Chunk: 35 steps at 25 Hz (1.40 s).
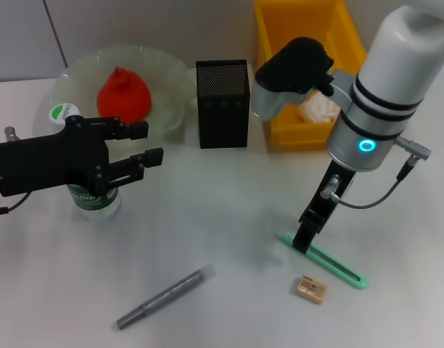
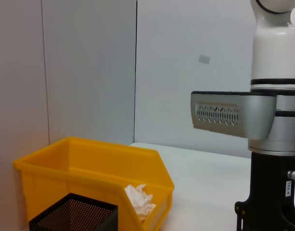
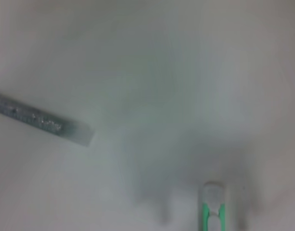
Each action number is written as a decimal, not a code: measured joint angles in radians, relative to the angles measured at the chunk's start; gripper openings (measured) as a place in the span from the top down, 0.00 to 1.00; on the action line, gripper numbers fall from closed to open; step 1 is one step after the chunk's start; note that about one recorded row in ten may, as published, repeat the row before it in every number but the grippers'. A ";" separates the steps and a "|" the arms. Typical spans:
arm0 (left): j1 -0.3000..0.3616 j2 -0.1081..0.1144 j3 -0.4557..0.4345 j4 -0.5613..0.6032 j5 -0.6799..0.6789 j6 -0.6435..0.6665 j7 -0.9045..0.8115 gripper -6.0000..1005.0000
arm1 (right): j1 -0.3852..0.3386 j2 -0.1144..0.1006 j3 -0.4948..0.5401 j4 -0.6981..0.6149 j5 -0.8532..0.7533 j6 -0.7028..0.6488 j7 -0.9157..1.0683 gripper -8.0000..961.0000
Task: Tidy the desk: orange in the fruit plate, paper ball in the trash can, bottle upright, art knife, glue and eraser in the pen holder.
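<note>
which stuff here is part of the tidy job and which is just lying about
Part of the job:
orange in fruit plate
paper ball in trash can
bottle, upright
art knife at right pincer
glue
eraser
pen holder
left pincer above bottle

Just lying about:
nothing else on the desk

From my seat I see a plain white table (image 1: 222,210) filling most of the head view, its surface smooth and evenly lit, with only soft shadows on it. Behind its far edge runs a pale grey wall (image 2: 89,67) made of flat panels, split by thin vertical seams. On the left wrist view a small grey patch (image 2: 204,59) sits high on that wall. The light is cool and diffuse.
</note>
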 joint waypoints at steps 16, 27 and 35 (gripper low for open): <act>-0.002 -0.002 0.001 -0.002 0.000 -0.003 0.009 0.52 | 0.048 0.009 -0.094 0.065 0.008 0.068 0.069 0.36; -0.007 -0.001 0.001 -0.002 0.000 -0.004 0.009 0.52 | 0.053 0.010 -0.160 0.070 0.051 0.092 0.092 0.36; -0.011 -0.001 0.002 -0.002 0.000 -0.005 0.009 0.52 | 0.054 0.010 -0.192 0.075 0.052 0.100 0.101 0.36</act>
